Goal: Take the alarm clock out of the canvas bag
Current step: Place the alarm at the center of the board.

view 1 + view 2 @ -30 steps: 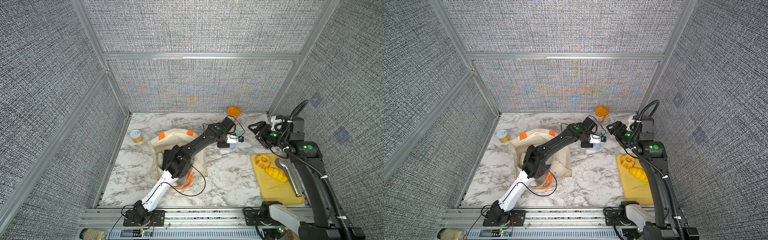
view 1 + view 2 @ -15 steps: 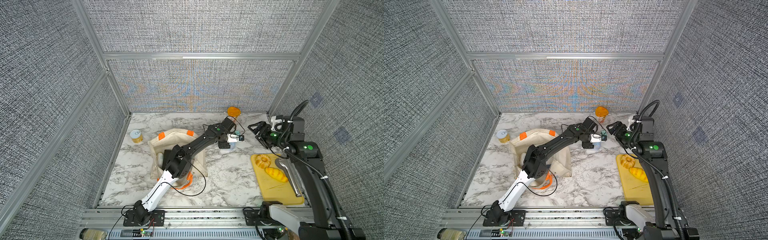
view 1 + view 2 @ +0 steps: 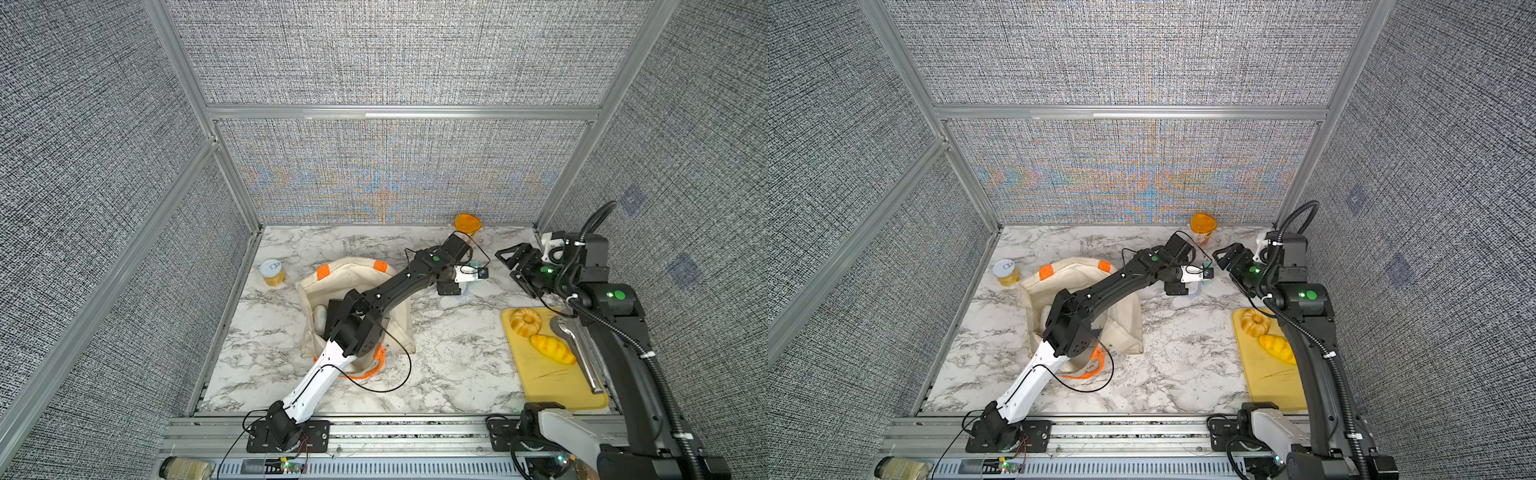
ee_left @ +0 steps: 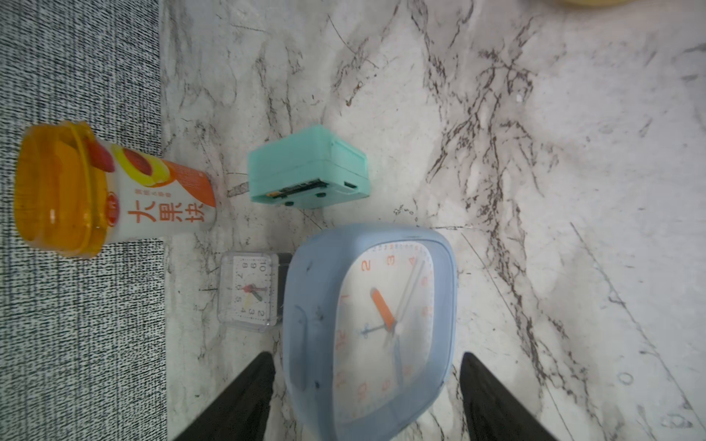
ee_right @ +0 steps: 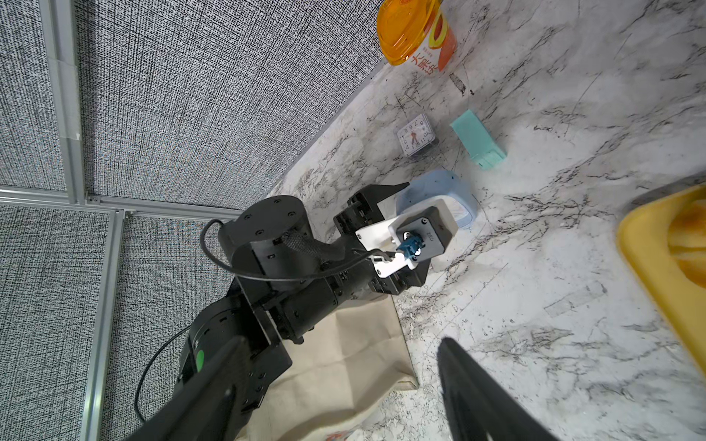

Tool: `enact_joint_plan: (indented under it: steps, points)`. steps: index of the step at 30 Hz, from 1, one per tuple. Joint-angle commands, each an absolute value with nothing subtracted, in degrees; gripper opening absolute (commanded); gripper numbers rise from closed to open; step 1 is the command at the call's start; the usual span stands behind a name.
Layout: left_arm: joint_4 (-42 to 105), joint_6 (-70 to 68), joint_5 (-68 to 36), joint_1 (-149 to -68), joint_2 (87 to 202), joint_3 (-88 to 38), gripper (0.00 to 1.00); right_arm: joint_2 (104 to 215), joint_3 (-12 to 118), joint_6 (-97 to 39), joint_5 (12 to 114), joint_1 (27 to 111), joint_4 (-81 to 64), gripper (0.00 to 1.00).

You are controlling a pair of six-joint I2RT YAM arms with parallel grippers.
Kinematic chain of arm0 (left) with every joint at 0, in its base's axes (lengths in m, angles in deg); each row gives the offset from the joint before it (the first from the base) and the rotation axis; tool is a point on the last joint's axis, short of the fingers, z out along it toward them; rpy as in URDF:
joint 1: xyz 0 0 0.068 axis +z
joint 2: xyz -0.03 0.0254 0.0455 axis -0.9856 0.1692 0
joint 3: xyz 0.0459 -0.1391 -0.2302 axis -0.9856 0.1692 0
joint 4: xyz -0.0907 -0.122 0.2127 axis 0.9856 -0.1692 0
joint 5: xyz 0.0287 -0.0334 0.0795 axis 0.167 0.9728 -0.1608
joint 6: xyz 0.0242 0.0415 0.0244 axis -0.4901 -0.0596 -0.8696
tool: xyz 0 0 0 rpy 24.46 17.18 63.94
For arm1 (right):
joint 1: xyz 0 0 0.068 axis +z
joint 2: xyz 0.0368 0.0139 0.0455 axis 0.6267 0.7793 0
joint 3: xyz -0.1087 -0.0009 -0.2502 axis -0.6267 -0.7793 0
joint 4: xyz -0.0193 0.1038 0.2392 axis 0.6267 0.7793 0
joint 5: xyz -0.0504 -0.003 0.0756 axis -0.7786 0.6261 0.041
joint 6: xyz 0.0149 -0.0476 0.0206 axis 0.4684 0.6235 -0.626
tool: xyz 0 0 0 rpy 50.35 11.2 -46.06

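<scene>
Plainly pale blue, rounded-square alarm clock (image 4: pixel 368 332), white dial, orange numerals.

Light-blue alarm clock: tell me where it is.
In the left wrist view, the light-blue square plastic alarm clock rests on the marble tabletop between the left end effector's open jaws, beside the small clear plastic clock.

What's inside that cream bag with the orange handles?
Inside the canvas bag, only a pale rounded item shows clearly; what it is cannot be told. The left arm crosses above the opening and hides the rest of the inside.
</scene>
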State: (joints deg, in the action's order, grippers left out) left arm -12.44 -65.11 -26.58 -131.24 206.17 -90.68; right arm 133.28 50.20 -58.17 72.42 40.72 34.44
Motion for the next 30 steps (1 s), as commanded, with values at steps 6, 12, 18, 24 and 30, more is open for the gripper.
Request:
enact_joint_plan:
  steps: [6, 12, 18, 24, 30]
  points:
    - [-10.0, -64.6, -27.6, -131.2, 204.8, -90.4, 0.78, 133.1, 50.6, -58.2, 72.4, 40.8, 33.3, 0.8]
    - [-6.4, -61.9, -28.8, -131.2, 203.3, -90.0, 0.77, 133.1, 51.6, -57.9, 72.0, 40.8, 33.8, 0.81]
    - [8.7, -58.6, -35.4, -131.1, 193.7, -85.8, 0.8, 133.6, 56.0, -55.9, 71.8, 40.7, 34.7, 0.81]
    - [22.3, -56.9, -49.0, -130.9, 178.2, -81.5, 0.86, 135.2, 65.3, -52.4, 77.2, 41.1, 32.7, 0.81]
    - [1.1, -37.1, -70.6, -130.0, 166.1, -94.7, 0.93, 144.6, 83.2, -43.4, 75.2, 54.7, 41.1, 0.8]
